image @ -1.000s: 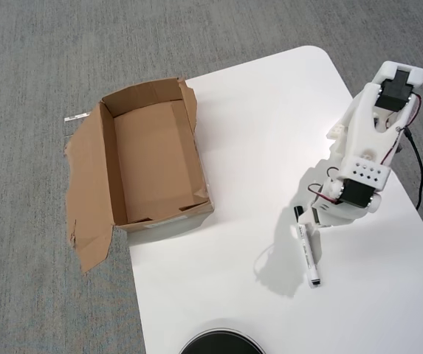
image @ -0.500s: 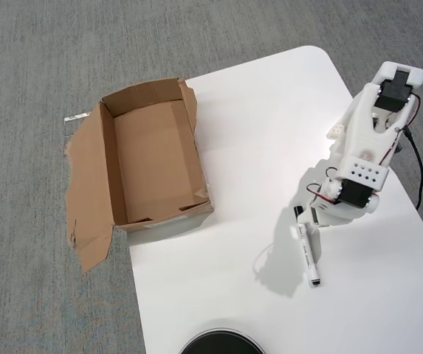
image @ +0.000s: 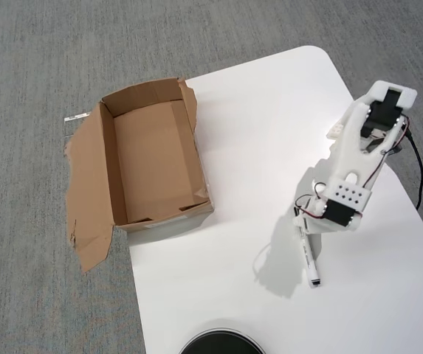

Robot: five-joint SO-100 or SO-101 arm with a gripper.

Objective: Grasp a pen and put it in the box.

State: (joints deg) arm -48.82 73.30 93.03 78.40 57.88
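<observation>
The pen [image: 308, 259], a slim white marker with dark ends, lies flat on the white table [image: 263, 118] at the right, pointing down and slightly right in the overhead view. The white arm reaches down from the upper right, and my gripper [image: 303, 220] sits right over the pen's upper end. The wrist body covers the fingers, so I cannot see whether they touch the pen or how wide they stand. The box [image: 156, 158], brown cardboard with low walls and ragged flaps spread to its left, stands empty at the table's left edge, well apart from the pen.
A black round object [image: 221, 342] pokes in at the bottom edge. A black cable [image: 418, 173] runs along the arm's right side. Grey carpet [image: 26, 74] surrounds the table, and the box's flaps hang out over it.
The arm has leaned down and left, bringing the wrist lower over the pen's upper end. The pen and the box have not moved.
</observation>
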